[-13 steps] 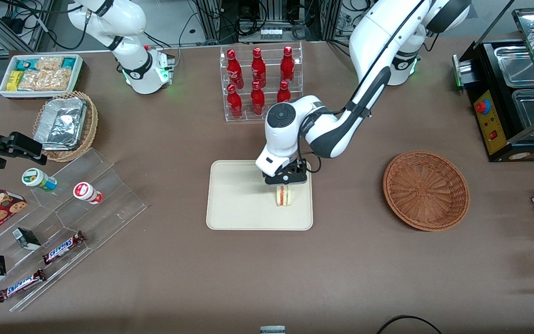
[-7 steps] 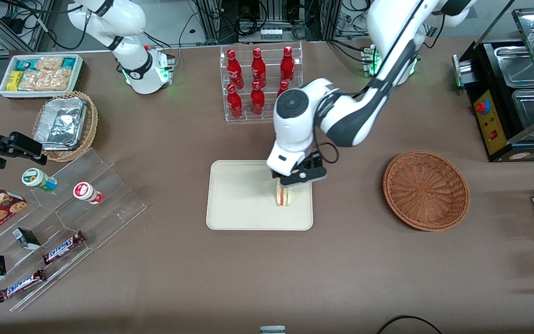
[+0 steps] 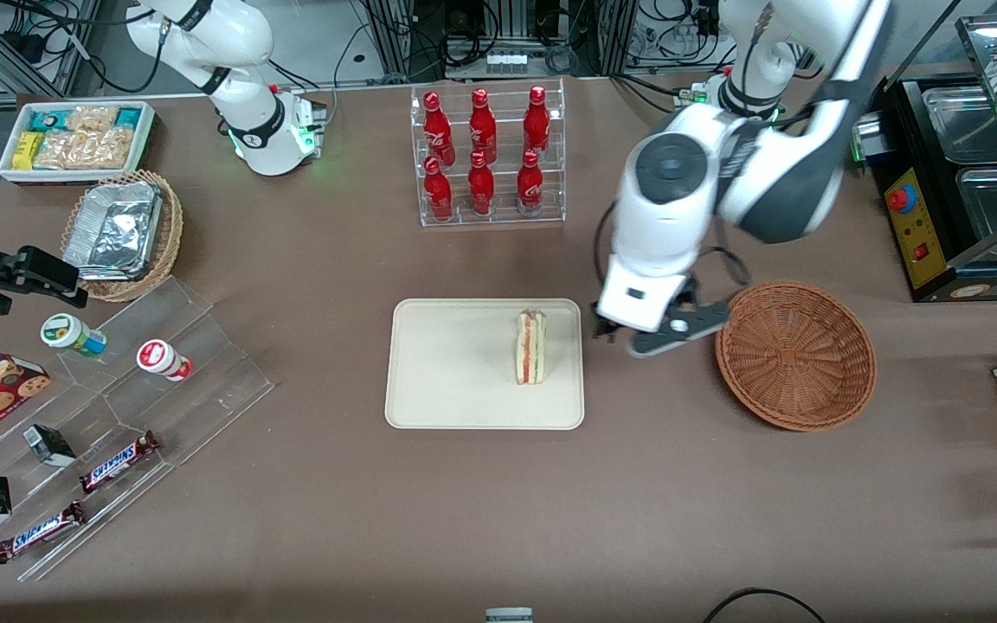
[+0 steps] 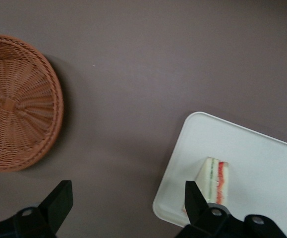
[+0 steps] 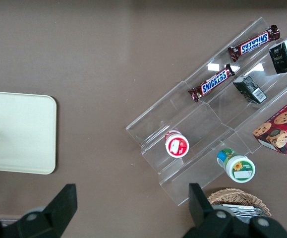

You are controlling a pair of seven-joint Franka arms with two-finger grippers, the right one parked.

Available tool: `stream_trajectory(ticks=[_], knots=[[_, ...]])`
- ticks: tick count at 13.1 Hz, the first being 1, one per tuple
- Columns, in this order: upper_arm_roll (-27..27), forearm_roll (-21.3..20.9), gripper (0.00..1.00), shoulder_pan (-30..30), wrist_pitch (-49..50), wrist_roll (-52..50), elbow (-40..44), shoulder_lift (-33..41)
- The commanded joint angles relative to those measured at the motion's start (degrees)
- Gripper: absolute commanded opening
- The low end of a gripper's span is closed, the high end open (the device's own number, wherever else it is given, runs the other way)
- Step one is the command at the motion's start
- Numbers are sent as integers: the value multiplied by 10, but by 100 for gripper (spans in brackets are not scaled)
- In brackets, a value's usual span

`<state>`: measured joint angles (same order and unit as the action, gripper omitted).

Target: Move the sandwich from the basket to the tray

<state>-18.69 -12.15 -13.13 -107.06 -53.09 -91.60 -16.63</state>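
Sandwich (image 3: 530, 347) stands on edge on the tray (image 3: 447, 372), close to the rim nearest the basket (image 3: 795, 355), filling layers visible. Tool (image 3: 647, 339) hangs above the bare tabletop (image 3: 498, 510) between tray and basket, fingers spread wide, holding nothing. Basket holds nothing.

even overhead light, soft shadows (slightly blurry wrist views)
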Motion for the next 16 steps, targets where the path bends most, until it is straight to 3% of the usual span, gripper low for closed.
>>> stream_trajectory(ticks=[1, 6, 9, 16], knots=[[-4, 14, 100, 42, 33, 67, -11, 27], [-2, 67, 100, 123, 70, 210, -12, 63], [78, 118, 100, 119, 98, 310, -12, 97], [178, 120, 100, 117, 197, 473, -20, 176]])
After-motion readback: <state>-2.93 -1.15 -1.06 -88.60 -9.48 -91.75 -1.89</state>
